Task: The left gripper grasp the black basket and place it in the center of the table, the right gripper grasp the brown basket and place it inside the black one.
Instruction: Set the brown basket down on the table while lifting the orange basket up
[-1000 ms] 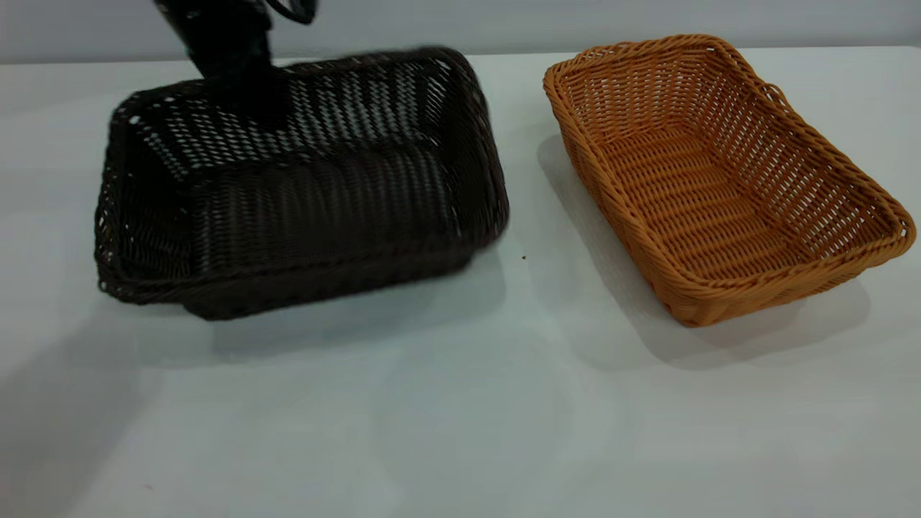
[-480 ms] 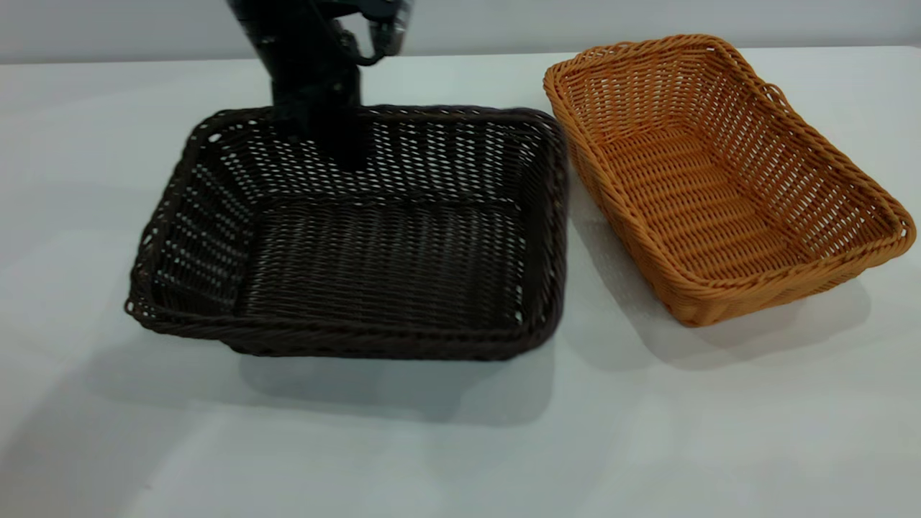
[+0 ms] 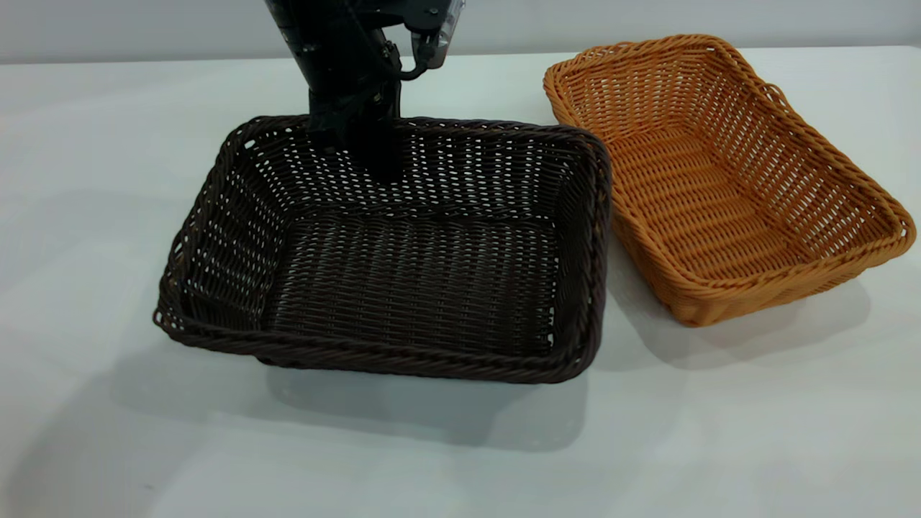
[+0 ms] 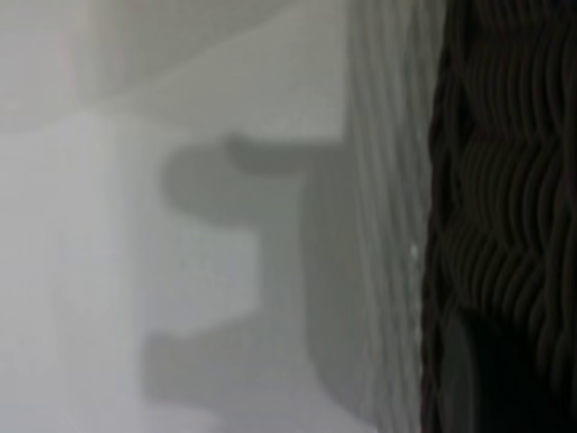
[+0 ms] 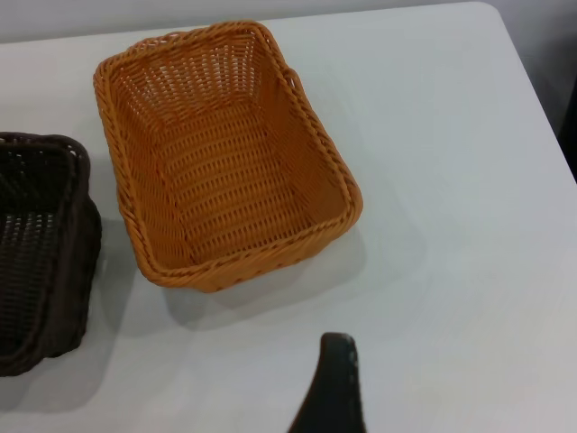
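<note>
The black basket (image 3: 403, 273) is near the middle of the table (image 3: 108, 144), level, with its open side up. My left gripper (image 3: 357, 140) comes down from the back and is shut on the basket's far rim; the left wrist view shows the dark woven wall (image 4: 505, 180) close up. The brown basket (image 3: 719, 187) stands on the table at the right, angled, its left side right beside the black basket's right rim. It also shows in the right wrist view (image 5: 225, 153). My right gripper (image 5: 335, 365) shows only as a dark tip above bare table, apart from the brown basket.
The table's right edge (image 5: 532, 81) runs past the brown basket. Bare white tabletop lies in front of both baskets and at the far left.
The left gripper has carried the black basket to the right and toward the front, and the basket has gone from tilted to level. The brown basket has not moved.
</note>
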`<state>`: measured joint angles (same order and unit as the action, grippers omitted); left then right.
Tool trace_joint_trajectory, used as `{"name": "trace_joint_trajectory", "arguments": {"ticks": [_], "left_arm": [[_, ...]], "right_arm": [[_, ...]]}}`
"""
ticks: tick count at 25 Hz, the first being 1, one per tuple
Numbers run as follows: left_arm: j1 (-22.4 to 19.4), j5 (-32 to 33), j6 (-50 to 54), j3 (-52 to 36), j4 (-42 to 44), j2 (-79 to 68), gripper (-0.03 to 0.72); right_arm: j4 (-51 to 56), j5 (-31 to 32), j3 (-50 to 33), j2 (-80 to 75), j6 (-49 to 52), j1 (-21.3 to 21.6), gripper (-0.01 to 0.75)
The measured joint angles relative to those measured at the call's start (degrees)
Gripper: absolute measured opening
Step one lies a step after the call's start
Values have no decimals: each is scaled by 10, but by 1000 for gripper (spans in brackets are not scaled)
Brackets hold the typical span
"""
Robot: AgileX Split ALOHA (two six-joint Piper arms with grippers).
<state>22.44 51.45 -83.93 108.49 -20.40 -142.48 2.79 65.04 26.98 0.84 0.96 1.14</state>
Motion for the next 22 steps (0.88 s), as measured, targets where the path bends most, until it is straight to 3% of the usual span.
{"name": "trace_joint_trajectory", "arguments": {"ticks": [12, 16, 22], "left_arm": [[0, 0, 17, 0, -4, 0, 362], [0, -13, 24, 0, 16, 1, 389], [0, -56, 97, 8, 30, 53, 393]], "right_arm": [[-8, 0, 0, 0, 0, 0, 594], [-13, 1, 3, -17, -1, 0, 594], [-15, -18, 65, -171, -41, 0, 594]]}}
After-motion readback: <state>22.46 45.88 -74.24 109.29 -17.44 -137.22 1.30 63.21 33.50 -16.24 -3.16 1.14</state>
